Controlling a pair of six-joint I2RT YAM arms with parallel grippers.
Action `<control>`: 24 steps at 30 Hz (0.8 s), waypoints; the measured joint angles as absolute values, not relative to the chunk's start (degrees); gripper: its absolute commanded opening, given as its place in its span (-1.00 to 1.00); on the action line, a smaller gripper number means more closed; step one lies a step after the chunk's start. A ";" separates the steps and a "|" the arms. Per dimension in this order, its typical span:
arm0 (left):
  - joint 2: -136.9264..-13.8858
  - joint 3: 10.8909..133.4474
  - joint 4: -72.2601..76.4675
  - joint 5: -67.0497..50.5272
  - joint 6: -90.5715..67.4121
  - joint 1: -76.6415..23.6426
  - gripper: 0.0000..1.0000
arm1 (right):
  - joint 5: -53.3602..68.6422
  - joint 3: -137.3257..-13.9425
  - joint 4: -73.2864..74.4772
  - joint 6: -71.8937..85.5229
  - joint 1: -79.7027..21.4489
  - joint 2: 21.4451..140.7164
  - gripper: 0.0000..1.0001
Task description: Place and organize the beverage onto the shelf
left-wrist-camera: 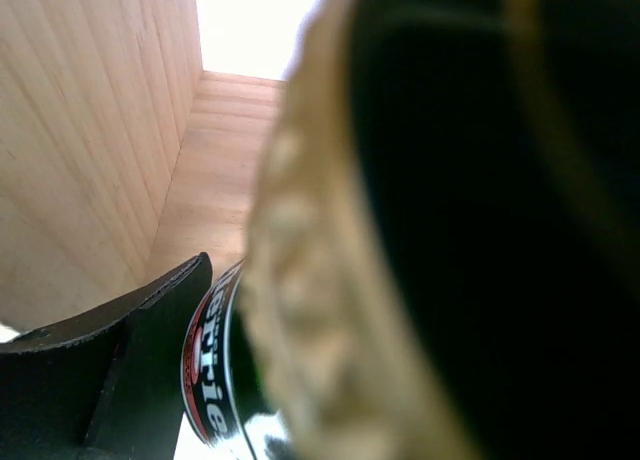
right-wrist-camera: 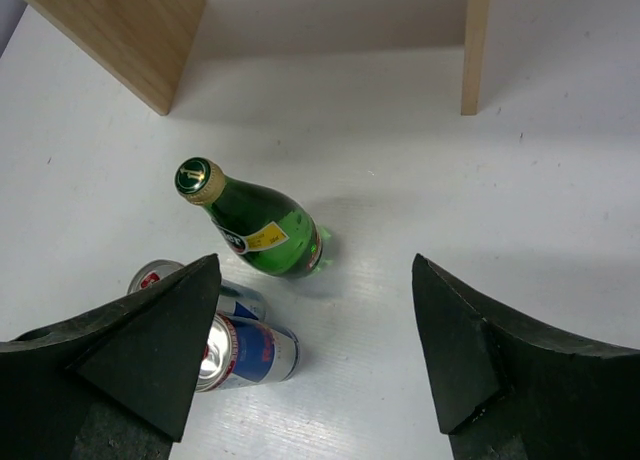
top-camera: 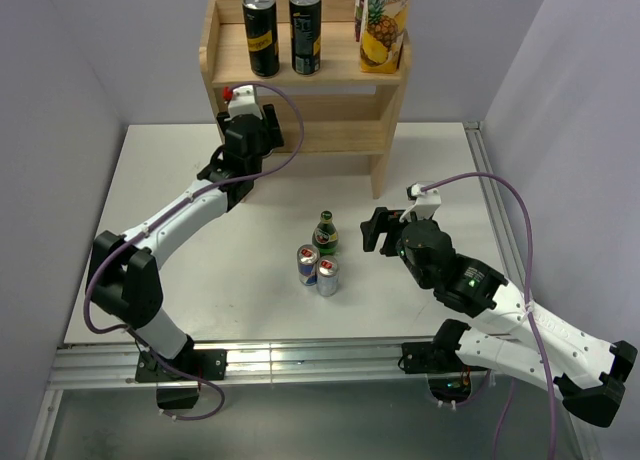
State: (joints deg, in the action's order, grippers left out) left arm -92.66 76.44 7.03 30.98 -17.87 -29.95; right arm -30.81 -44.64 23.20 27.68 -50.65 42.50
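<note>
My left gripper [top-camera: 250,128] reaches into the lower tier of the wooden shelf [top-camera: 340,77] and is shut on a green glass bottle [left-wrist-camera: 208,372]. That bottle's blurred cap fills the left wrist view, with the shelf's side wall [left-wrist-camera: 90,160] close on the left. Two black cans [top-camera: 261,32] [top-camera: 305,30] stand on the top tier. On the table stand a second green bottle [top-camera: 325,234] [right-wrist-camera: 262,230] and two blue-and-silver cans [top-camera: 308,264] [top-camera: 327,276] [right-wrist-camera: 245,352]. My right gripper [top-camera: 378,230] [right-wrist-camera: 315,350] hovers open just right of them, holding nothing.
A pineapple juice carton [top-camera: 383,25] stands at the right end of the top tier. The shelf's two side panels [right-wrist-camera: 130,30] [right-wrist-camera: 476,40] rest on the white table beyond the bottle. Purple-grey walls close in on both sides.
</note>
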 measured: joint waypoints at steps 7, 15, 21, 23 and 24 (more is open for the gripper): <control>-94.17 77.52 8.14 30.70 -17.85 -28.93 -0.99 | -30.79 -44.56 23.16 27.90 -50.65 42.92 0.67; -94.39 77.54 9.17 31.18 -19.35 -28.69 -0.99 | -30.76 -44.53 23.14 28.27 -50.65 43.33 0.67; -94.39 76.95 11.07 32.45 -21.04 -28.38 -0.99 | -30.61 -44.14 22.83 28.56 -50.65 43.33 0.67; -94.43 76.44 12.27 33.04 -21.26 -28.12 -0.99 | -30.57 -43.70 22.68 28.67 -50.65 43.35 0.67; -94.48 76.14 13.08 33.23 -21.30 -28.01 -0.99 | -30.57 -43.57 22.68 28.69 -50.65 43.35 0.67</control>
State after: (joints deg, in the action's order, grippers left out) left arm -94.48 76.14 13.08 33.23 -21.30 -28.01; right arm -30.57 -43.57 22.68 28.69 -50.65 43.35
